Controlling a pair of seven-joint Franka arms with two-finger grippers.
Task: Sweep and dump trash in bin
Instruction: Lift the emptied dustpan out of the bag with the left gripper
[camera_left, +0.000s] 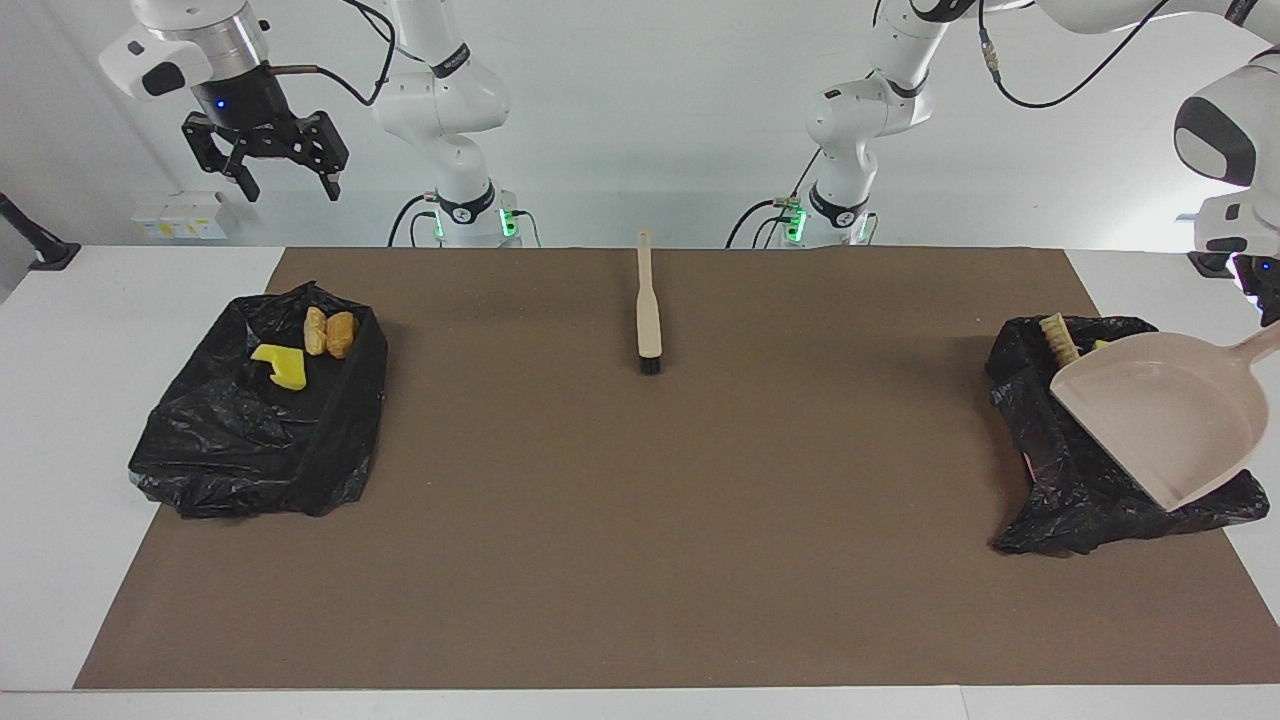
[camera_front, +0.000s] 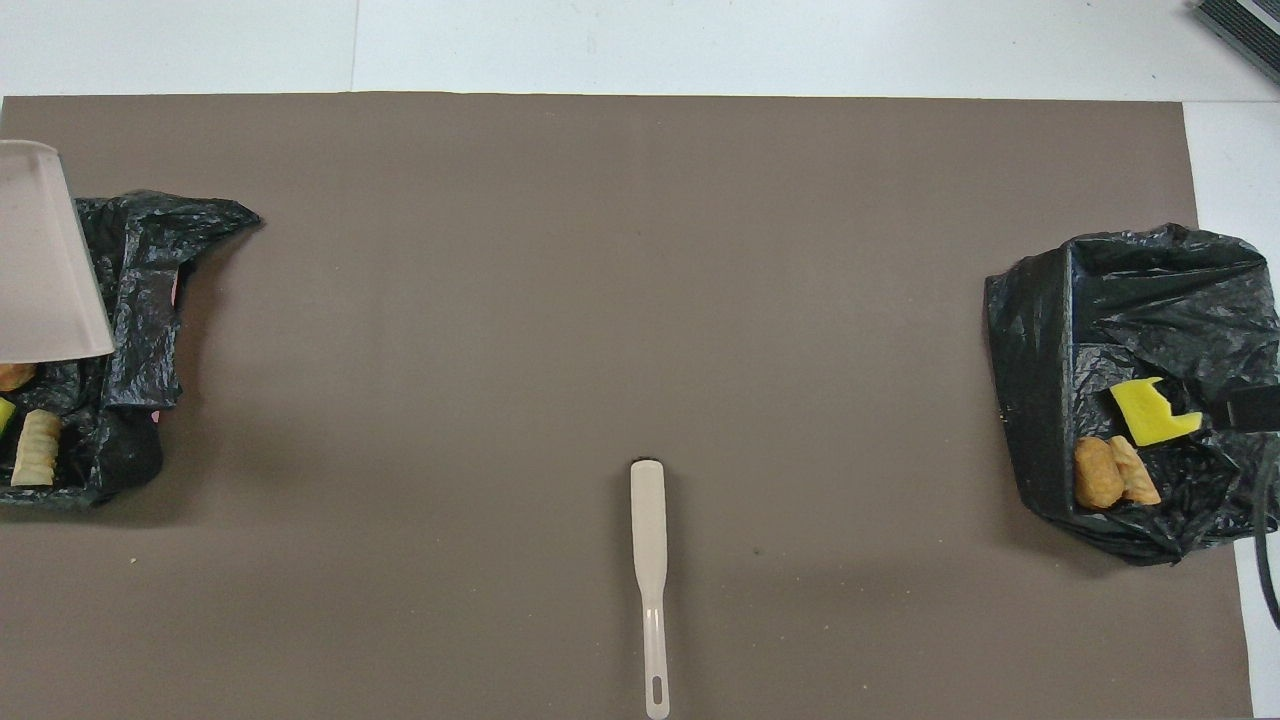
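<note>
Trash (camera_left: 292, 352) sits in the two black-lined bins (camera_left: 260, 430), left gripper (camera_left: 1262, 300) clenched on the beige dustpan (camera_left: 1160, 415) handle, pan tilted over the left-arm-end bin with its mouth toward the table middle, right gripper (camera_left: 283, 182) raised over its bin, released.

A white table (camera_left: 60, 400) carries a large brown mat (camera_left: 640, 520) across its middle. A plain white wall (camera_left: 640, 120) rises above the table, evenly lit.
</note>
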